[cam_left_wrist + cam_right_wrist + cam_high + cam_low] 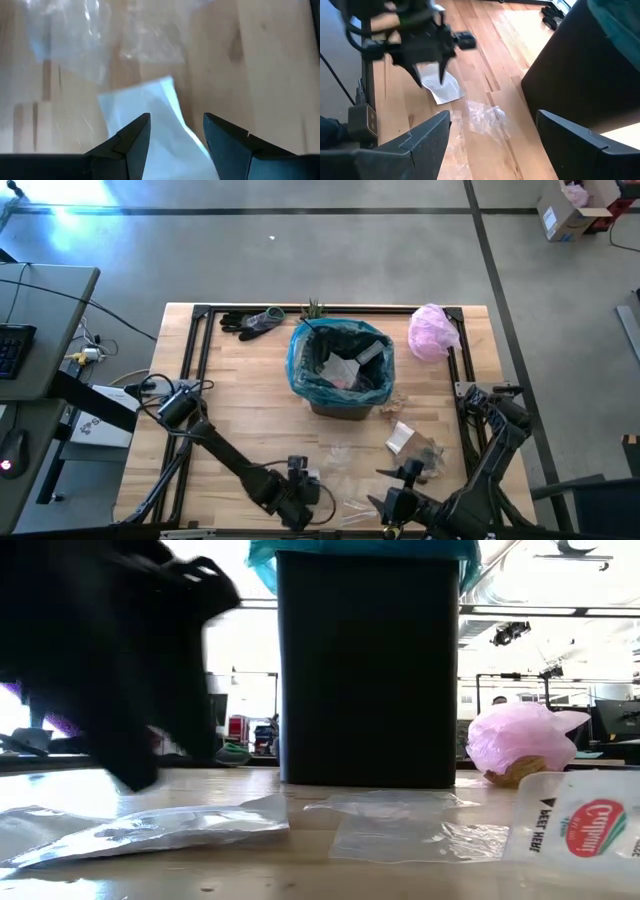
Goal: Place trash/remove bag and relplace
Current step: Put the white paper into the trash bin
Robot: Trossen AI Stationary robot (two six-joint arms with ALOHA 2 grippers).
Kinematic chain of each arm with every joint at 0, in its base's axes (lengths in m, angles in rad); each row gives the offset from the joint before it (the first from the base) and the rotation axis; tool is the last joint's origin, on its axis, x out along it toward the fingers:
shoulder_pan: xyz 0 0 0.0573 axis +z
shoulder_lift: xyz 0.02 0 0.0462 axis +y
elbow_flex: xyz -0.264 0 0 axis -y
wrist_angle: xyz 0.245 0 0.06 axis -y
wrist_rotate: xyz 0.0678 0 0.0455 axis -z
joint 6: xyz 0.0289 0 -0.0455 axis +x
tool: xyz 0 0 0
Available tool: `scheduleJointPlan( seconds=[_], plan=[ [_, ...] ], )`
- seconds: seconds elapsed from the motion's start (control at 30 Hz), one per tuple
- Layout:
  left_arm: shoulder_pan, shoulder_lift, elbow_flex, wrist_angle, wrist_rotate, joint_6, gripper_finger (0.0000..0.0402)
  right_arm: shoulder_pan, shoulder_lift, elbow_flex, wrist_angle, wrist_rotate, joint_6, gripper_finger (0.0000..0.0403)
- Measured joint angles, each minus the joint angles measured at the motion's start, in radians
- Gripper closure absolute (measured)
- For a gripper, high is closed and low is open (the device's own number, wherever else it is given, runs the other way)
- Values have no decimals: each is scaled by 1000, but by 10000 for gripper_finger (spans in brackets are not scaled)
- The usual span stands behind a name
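A black bin (340,402) lined with the teal bag (338,350) stands mid-table, with scraps inside it. Trash lies on the near half of the table: a white paper scrap (150,107), clear wrappers (335,460), a white packet (400,437), a brownish lump (428,455) and a long silvery wrapper (150,830). My left gripper (175,127) is open and points down, its fingers on either side of the white scrap (442,89) and just above it. My right gripper (492,137) is open near the front edge, pointing toward the left gripper (427,75), and holds nothing.
A pale pink bag (432,330) sits at the far right. Dark gloves (250,322) and a small green plant (313,310) lie behind the bin. A black frame rail (195,360) edges the table. Bare wood (250,395) lies left of the bin.
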Motion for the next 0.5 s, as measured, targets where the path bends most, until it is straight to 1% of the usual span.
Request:
scheduleJointPlan(
  seconds=[0.13, 0.2, 0.33, 0.4, 0.5],
  plan=[
    [-44, 0, 0, -33, -21, -76, 236, 0, 13, 0, 0, -23, -3, 119],
    [-65, 0, 0, -34, -50, -126, 236, 0, 13, 0, 0, -21, 1, 119],
    [-110, 0, 0, -52, -170, -212, 236, -1, 13, 0, 0, -6, 1, 119],
    [-132, 0, 0, -90, -205, -247, 236, -5, 13, -1, 7, -8, 1, 119],
    [-158, 1, 0, -174, -211, -310, 236, -12, 12, -25, 59, -8, -4, 119]
  ],
)
